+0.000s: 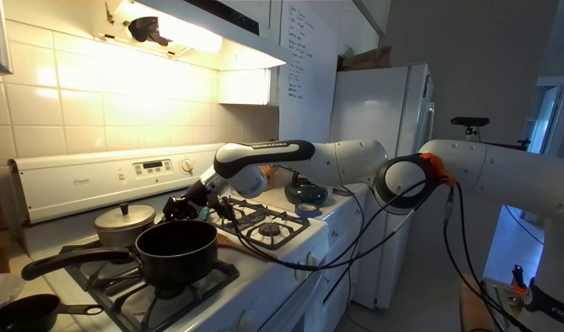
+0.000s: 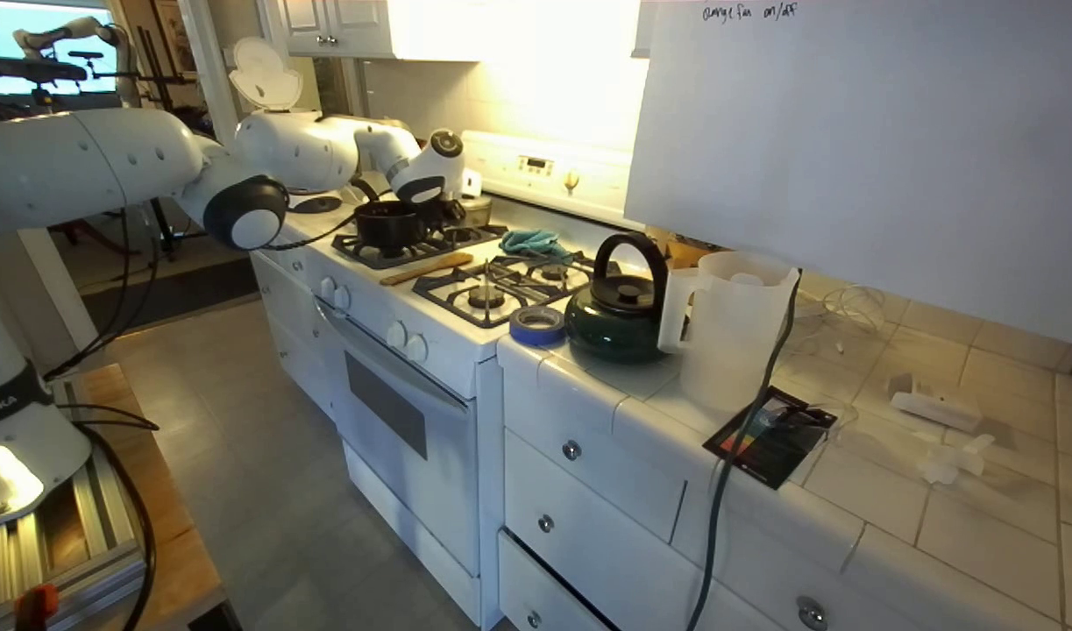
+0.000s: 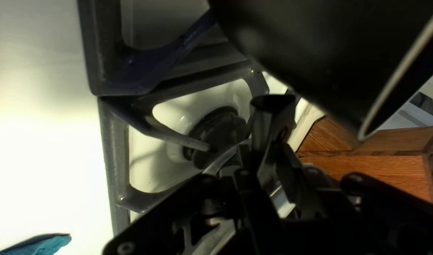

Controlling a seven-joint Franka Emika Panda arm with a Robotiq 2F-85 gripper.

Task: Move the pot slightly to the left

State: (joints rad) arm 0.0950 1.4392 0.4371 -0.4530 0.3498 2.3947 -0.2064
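Note:
The black pot [image 1: 180,260] rests on the front-left burner grate, its long handle [image 1: 76,260] pointing away from the kettle's side. In the wrist view the dark pot wall [image 3: 319,53] fills the upper right corner. My gripper [image 3: 266,154] is low behind the pot, on the wall side, near the cream pot; the pot hides part of it in an exterior view. A dark handle-like piece [image 3: 262,120] shows between the fingers, one pad on each side. What it belongs to, and whether it is gripped, I cannot tell. The fingers look apart from the pot wall.
A lidded cream-white pot [image 1: 125,226] stands at the back left. A black measuring cup [image 1: 26,313] lies near the pot handle. On the stove are a wooden spoon [image 2: 426,268] and a teal cloth [image 2: 534,244]. Blue tape [image 2: 537,324] and a dark kettle [image 2: 619,315] stand beyond.

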